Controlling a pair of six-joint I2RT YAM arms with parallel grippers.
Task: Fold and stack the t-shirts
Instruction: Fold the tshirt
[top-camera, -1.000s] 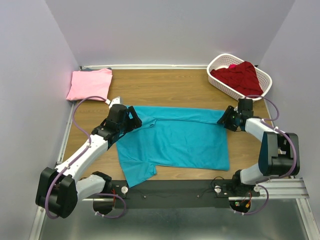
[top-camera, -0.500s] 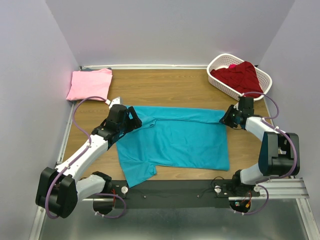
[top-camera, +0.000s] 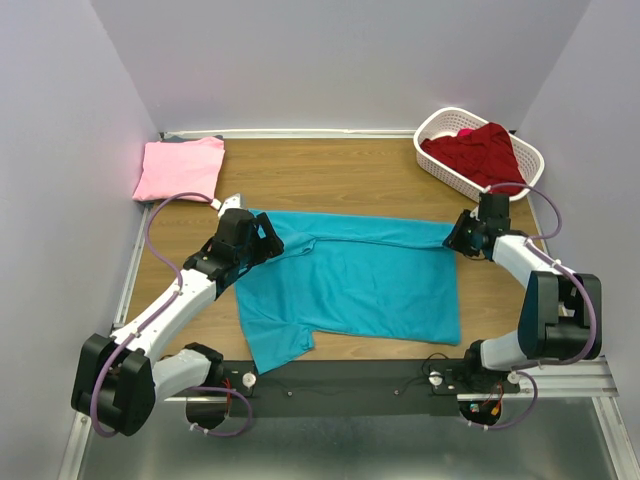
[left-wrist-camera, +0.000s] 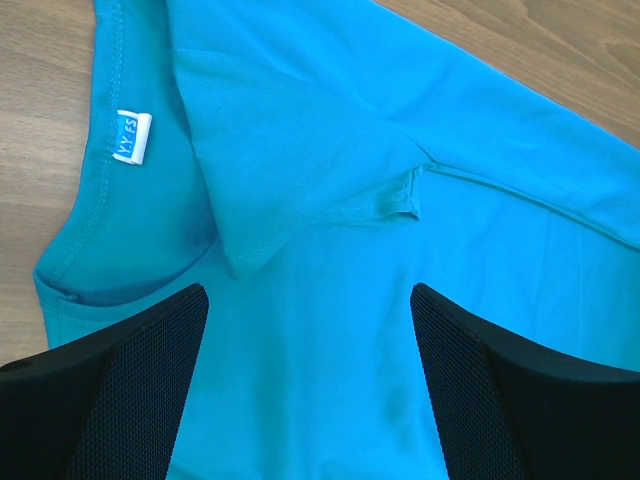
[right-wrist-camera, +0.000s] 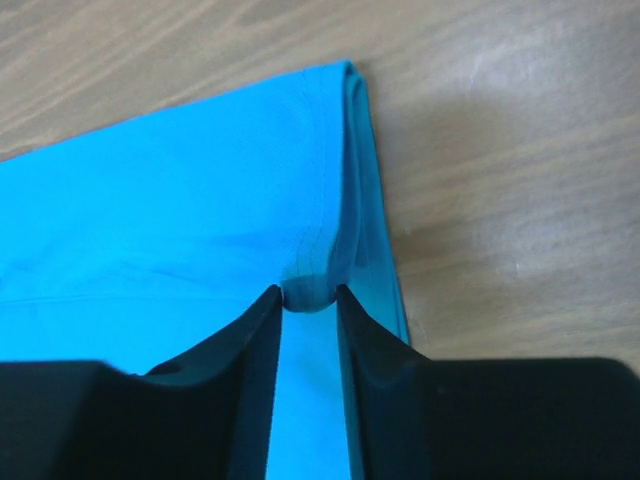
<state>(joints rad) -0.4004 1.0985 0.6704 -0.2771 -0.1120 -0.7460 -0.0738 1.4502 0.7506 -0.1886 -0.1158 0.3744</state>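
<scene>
The teal t-shirt lies spread on the table, its far side folded over. My left gripper is open above its collar end; the left wrist view shows the neck label and a folded sleeve between the fingers. My right gripper is opening at the shirt's far right hem corner, and the right wrist view shows a pinch of teal cloth between its fingertips. The folded light pink t-shirt lies at the back left. The dark red t-shirt sits in the basket.
A white slotted plastic basket stands at the back right corner. Grey walls close in the wooden table on three sides. A black rail runs along the near edge by the arm bases.
My right gripper has risen a little at the teal shirt's far right corner. The left arm has not moved.
</scene>
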